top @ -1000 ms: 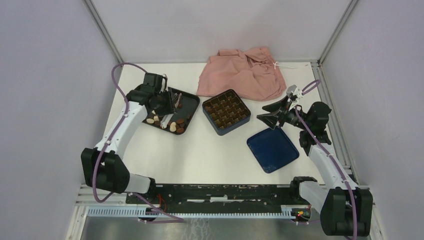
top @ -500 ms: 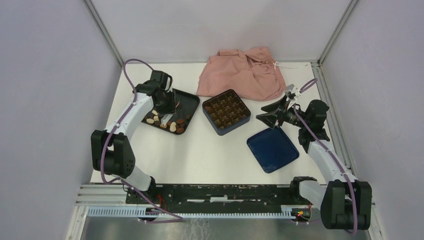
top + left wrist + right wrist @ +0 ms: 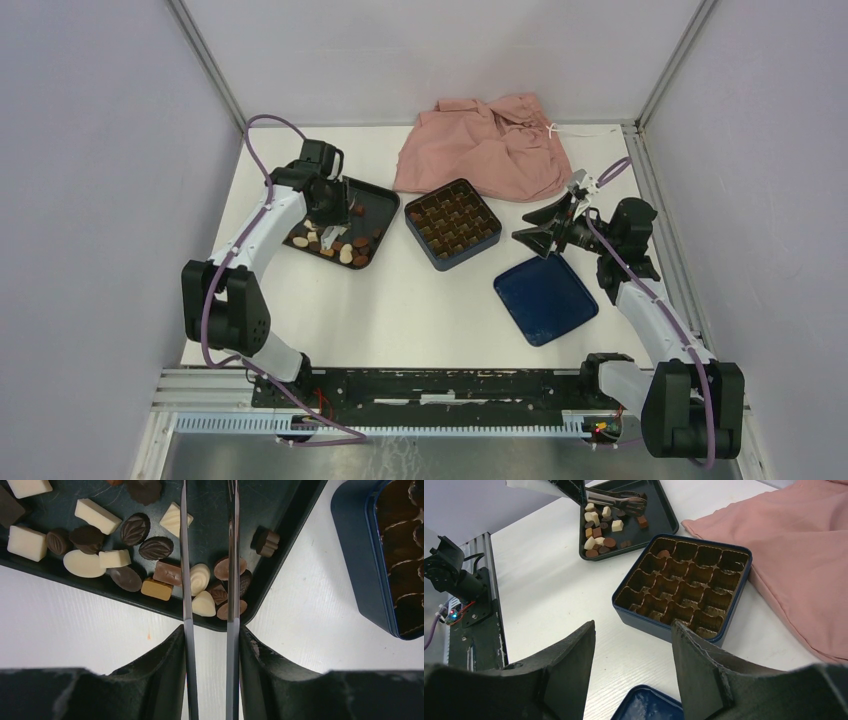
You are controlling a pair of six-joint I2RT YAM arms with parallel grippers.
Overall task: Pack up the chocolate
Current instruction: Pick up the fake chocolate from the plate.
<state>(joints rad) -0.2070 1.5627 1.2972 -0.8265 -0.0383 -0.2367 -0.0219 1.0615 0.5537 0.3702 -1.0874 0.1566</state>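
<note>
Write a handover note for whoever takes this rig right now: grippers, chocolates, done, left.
Left gripper: over the black tray, blades apart; tips out of the wrist view, grip unconfirmed.
Right gripper: open, empty, hovering beside the dark blue box.
Chocolates: nearly all in the tray; one brown piece seems to sit in a box cell.
Done: at most that one. Left: fill the other cells, then probably fit the blue lid lying near the box.
</note>
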